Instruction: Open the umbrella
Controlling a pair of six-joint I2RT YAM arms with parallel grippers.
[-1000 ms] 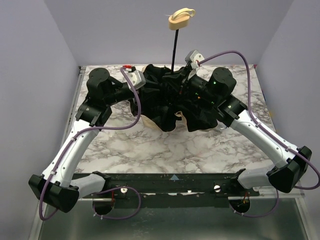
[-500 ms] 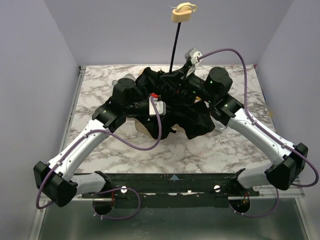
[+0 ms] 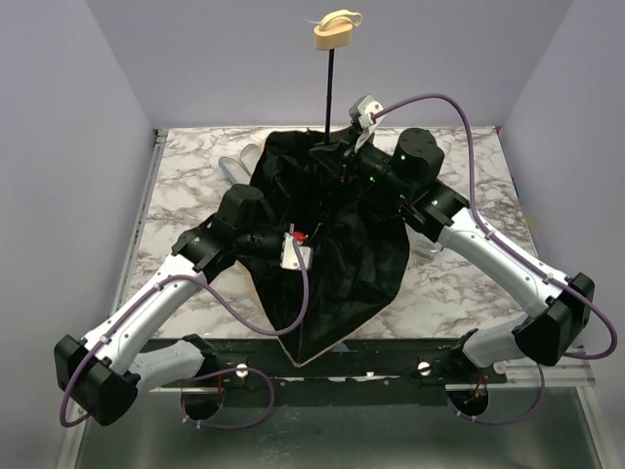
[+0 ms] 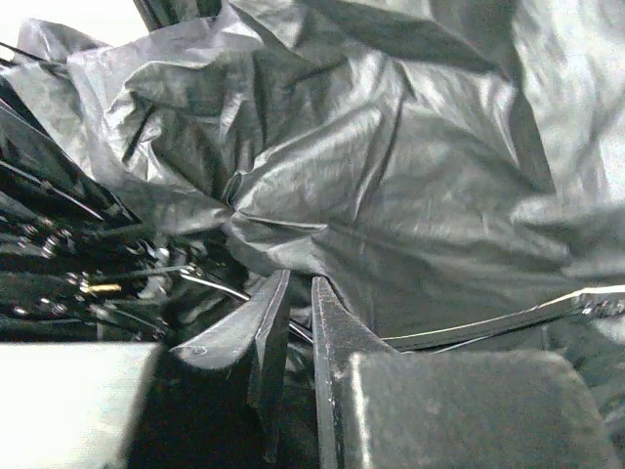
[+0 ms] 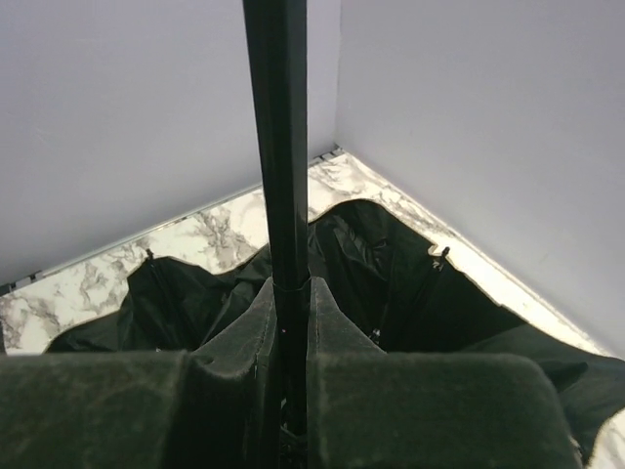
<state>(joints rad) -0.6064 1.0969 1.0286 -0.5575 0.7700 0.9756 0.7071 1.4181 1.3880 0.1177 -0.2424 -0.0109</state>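
Umbrella [image 3: 337, 220], canopy [image 3: 332, 283] half-spread, lining up, on table [image 3: 195, 186]: right gripper [image 5: 290, 293] clamps shaft [image 5: 278, 147] upright as anchor; left gripper [image 4: 298, 322], jaws nearly together beside a rib [image 4: 469, 327], probably spreading fabric, grip cannot be told.

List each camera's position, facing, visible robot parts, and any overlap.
Top external: above, behind bases, looking down on table, umbrella, left arm, right arm.
Left wrist: on left arm, facing black lining; left end effector below.
Right wrist: on right arm, facing far corner; right end effector clamps shaft.
Shared: top and right wrist show shaft.
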